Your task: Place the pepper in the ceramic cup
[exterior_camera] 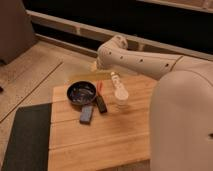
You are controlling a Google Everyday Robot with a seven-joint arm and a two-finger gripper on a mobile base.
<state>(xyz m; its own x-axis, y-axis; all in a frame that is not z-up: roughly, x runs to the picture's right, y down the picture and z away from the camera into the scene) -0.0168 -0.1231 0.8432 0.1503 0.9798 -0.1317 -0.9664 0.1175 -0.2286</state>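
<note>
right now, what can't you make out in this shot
- camera view: inside of the ceramic cup, too blurry to make out
- camera view: right side of the table, behind the robot's body
- camera view: pepper beside the dark bowl, too small to tell its stem end

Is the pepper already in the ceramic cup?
No, the pepper lies on the table beside the dark bowl, while the tool hangs well above the table, beyond the bowl.
</note>
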